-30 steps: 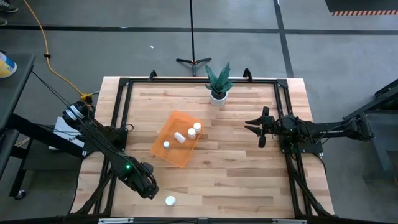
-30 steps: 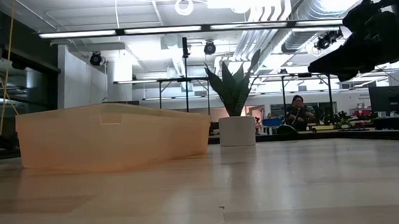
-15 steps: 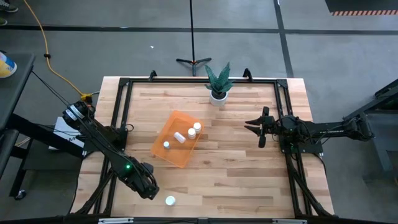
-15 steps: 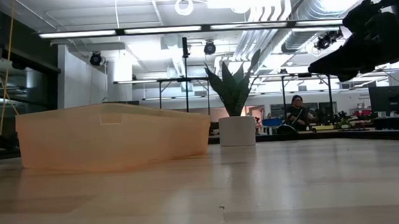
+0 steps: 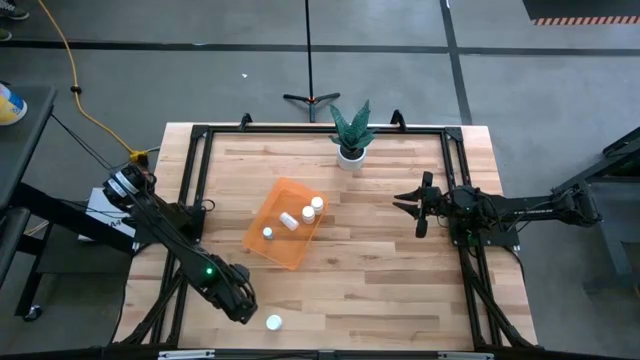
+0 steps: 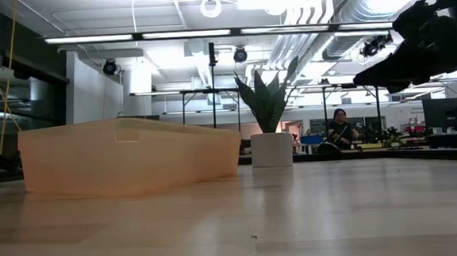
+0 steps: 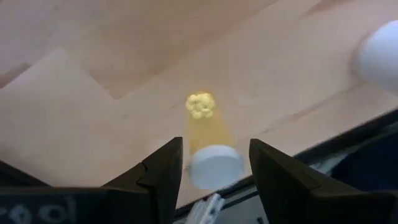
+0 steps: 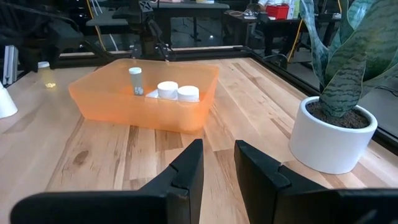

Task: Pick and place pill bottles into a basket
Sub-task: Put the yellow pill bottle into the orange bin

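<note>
— Left gripper (image 5: 243,312) first: where is it, and what are its two dark fingers (image 7: 160,171) doing?

— It hangs near the front edge of the light wooden slatted table (image 5: 380,270), toward the front left corner. The left wrist view shows the fingers parted, with a small white-capped bottle that looks amber and see-through (image 7: 209,149) standing between them; I cannot tell whether they touch it.

— And the other pill bottles?

— One small white cylindrical bottle with a white cap (image 5: 274,322) stands on the table just beside that gripper, close to the front edge. Four more (image 5: 290,220) lie or stand inside the flat rectangular translucent orange plastic basket (image 5: 272,250), gathered toward its rear end.

— Where does the basket sit?

— Left of the table's middle, turned at an angle to the edges, well apart from the left gripper.

— Anything else on the table?

— A spiky green plant in a white round pot (image 5: 350,140) stands at the middle of the rear edge.

— The right arm?

— Right gripper (image 5: 412,208) waits above the right half of the table, fingers mostly closed, holding nothing.
</note>
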You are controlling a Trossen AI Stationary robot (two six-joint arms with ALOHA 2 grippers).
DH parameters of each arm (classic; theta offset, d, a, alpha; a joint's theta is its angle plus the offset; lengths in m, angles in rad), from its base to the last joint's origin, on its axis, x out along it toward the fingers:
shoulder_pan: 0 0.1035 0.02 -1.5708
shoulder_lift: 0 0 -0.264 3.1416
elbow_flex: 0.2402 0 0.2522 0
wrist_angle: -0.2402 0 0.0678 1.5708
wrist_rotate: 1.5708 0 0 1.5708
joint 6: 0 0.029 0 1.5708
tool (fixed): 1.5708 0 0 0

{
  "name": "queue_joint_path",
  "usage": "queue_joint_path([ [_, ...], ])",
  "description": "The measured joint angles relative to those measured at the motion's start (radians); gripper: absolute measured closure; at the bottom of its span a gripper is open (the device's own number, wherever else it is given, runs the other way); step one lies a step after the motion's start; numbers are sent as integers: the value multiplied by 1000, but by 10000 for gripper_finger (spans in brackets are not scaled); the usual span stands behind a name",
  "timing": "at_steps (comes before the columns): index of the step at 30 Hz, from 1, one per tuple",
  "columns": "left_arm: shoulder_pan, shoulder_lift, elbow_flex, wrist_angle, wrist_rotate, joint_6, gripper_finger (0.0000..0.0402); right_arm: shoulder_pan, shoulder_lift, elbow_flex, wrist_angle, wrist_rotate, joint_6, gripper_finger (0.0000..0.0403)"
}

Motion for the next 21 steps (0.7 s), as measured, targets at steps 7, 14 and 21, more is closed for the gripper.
queue_joint_path([
  [7, 1, 15, 0, 4, 15, 16, 181, 0, 0, 0, 0, 0, 0, 320],
  [14, 1, 15, 0, 3, 36, 66, 181, 0, 0, 0, 0, 0, 0, 320],
  [21, 2, 15, 0, 2, 37, 103, 181, 0, 0, 0, 0, 0, 0, 320],
])
